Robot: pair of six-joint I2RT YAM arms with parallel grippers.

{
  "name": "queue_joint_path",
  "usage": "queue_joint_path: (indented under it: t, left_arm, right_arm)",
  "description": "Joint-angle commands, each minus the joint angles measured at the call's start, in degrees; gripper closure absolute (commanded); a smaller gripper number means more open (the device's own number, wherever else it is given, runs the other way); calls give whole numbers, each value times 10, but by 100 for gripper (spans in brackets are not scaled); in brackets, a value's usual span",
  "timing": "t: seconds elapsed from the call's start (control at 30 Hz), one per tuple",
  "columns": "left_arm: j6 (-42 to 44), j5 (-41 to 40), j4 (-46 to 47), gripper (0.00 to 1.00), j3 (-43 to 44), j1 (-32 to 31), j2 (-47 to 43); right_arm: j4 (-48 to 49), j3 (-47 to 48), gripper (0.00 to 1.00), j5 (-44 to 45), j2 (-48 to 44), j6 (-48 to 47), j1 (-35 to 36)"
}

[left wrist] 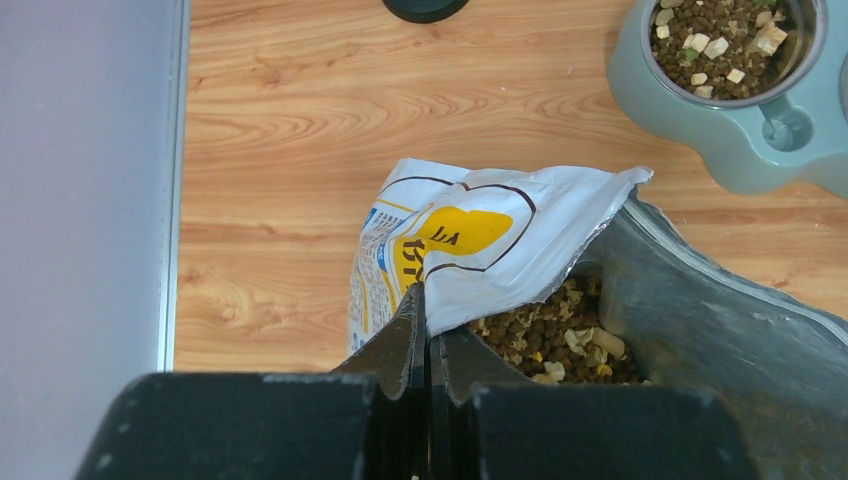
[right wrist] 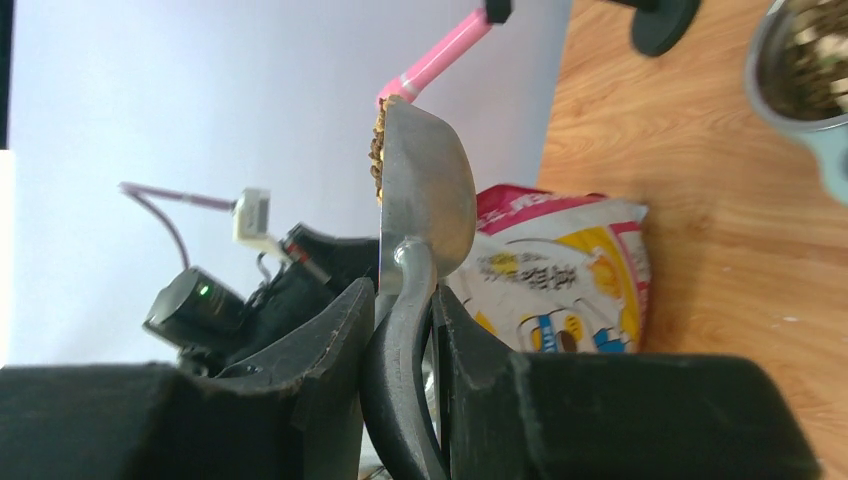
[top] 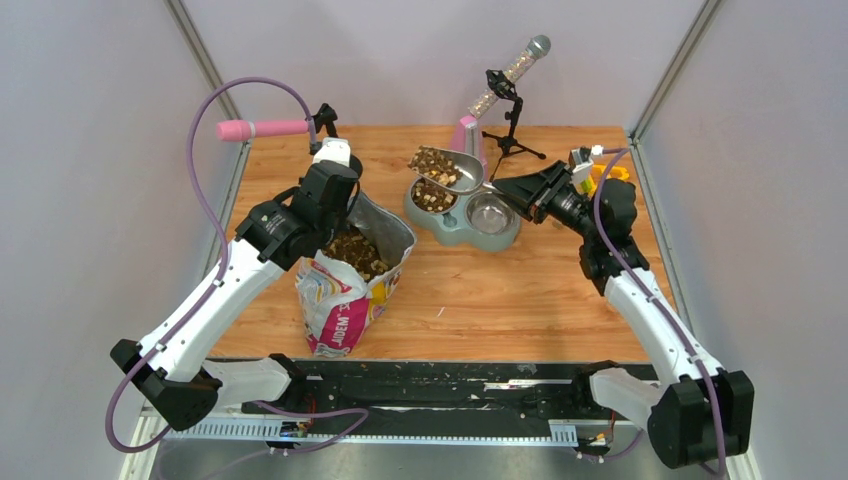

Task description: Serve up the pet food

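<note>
The pet food shows in three places: brown kibble with pale cubes inside the open printed bag (top: pixel 350 290), a heap (top: pixel 436 163) on a metal scoop (top: pixel 462 178), and some in the left bowl (top: pixel 432 197) of a teal double feeder (top: pixel 500 238). My left gripper (top: pixel 343 213) is shut on the bag's upper edge (left wrist: pixel 470 240), with kibble (left wrist: pixel 550 335) just beside its fingers. My right gripper (top: pixel 503 188) is shut on the scoop's handle (right wrist: pixel 405 330) and holds the loaded scoop (right wrist: pixel 425 190) above the feeder's left bowl. The right bowl (top: pixel 488 212) is empty.
A pink tube (top: pixel 265 129) on a clamp stands at the back left. A small black stand (top: pixel 510 130) holds a clear tube of pellets at the back centre, next to a pink object (top: pixel 465 133). A yellow item (top: pixel 612 172) lies behind the right arm.
</note>
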Motion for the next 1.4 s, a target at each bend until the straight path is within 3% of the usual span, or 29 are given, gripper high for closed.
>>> queue_joint_path:
  t: [0.0, 0.67, 1.37]
  left_arm:
    - [-5, -25, 94, 100, 22, -3, -29]
    - [0, -42, 94, 100, 20, -3, -27]
    - [3, -49, 96, 100, 19, -3, -23]
  right_arm:
    - [-9, 32, 100, 21, 34, -47, -23]
    - [-110, 125, 100, 81, 256, -227, -33]
    - [-249, 265, 100, 214, 338, -362, 14]
